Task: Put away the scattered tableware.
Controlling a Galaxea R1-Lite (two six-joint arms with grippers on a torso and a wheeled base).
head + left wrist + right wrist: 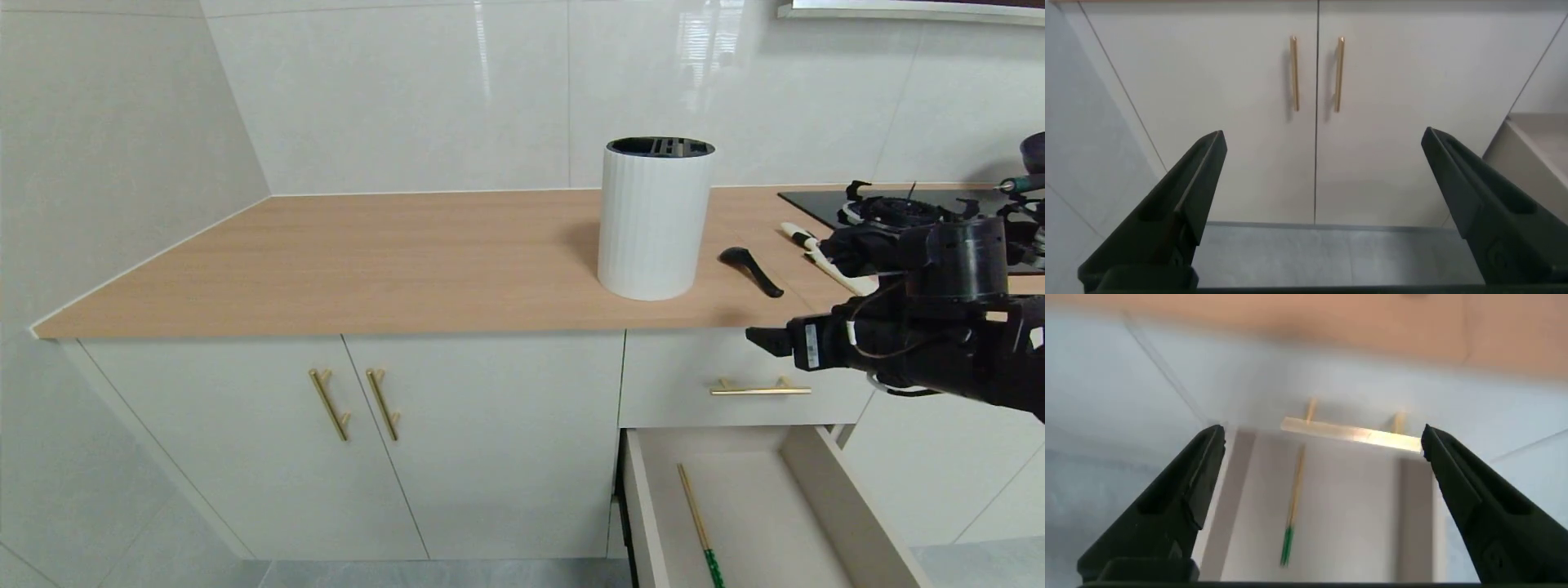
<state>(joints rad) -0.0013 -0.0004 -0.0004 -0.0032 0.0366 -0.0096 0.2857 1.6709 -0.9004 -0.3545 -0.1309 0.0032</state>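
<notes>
A black spoon lies on the wooden counter just right of a white ribbed utensil holder. Farther right, a pale-handled utensil is partly hidden behind my right arm. Below the counter a drawer stands pulled out, with a green-tipped chopstick inside. My right gripper hangs in front of the counter edge above that drawer, open and empty. Its wrist view looks down at the chopstick between the spread fingers of the right gripper. My left gripper is open and empty, low before the cabinet doors.
A black hob with dark cookware is set into the counter at the far right. Two cabinet doors with gold handles sit under the counter's left part. A closed drawer with a gold handle is above the open one. Tiled walls close the back and left.
</notes>
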